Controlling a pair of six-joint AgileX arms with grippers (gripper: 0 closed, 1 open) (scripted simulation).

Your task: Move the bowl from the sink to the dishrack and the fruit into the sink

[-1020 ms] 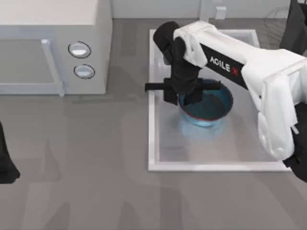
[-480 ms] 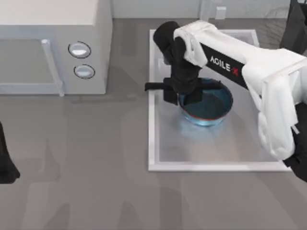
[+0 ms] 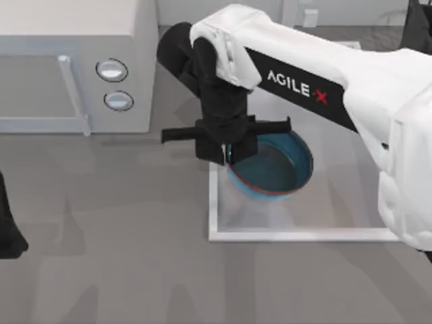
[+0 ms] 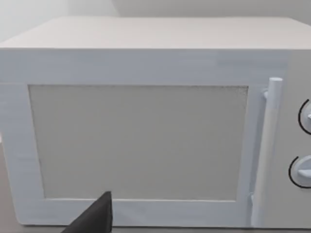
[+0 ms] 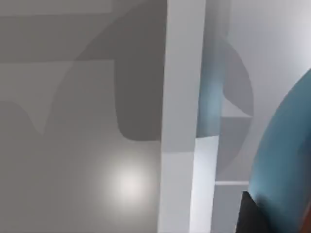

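Note:
The teal-blue bowl (image 3: 273, 169) with its red-orange rim hangs tilted above the left part of the white sink (image 3: 304, 235). My right gripper (image 3: 227, 154) is shut on the bowl's left rim, right over the sink's left edge. In the right wrist view the bowl's blue wall (image 5: 284, 160) lies beside the sink's pale rim (image 5: 182, 97), with a black fingertip (image 5: 252, 213) against the bowl. Faint grey wires of the dishrack (image 3: 386, 19) show at the back right. The fruit is out of view. My left arm (image 3: 7, 229) is parked at the left edge of the table.
A white microwave (image 3: 74, 61) with two dials stands at the back left; the left wrist view faces its door (image 4: 141, 141) and handle. The white faucet post (image 3: 309, 17) rises behind the sink. Grey tabletop stretches across the front and left.
My right gripper has risen and swung left and toward the front with the bowl, lifting it off the sink floor. The left arm has not moved.

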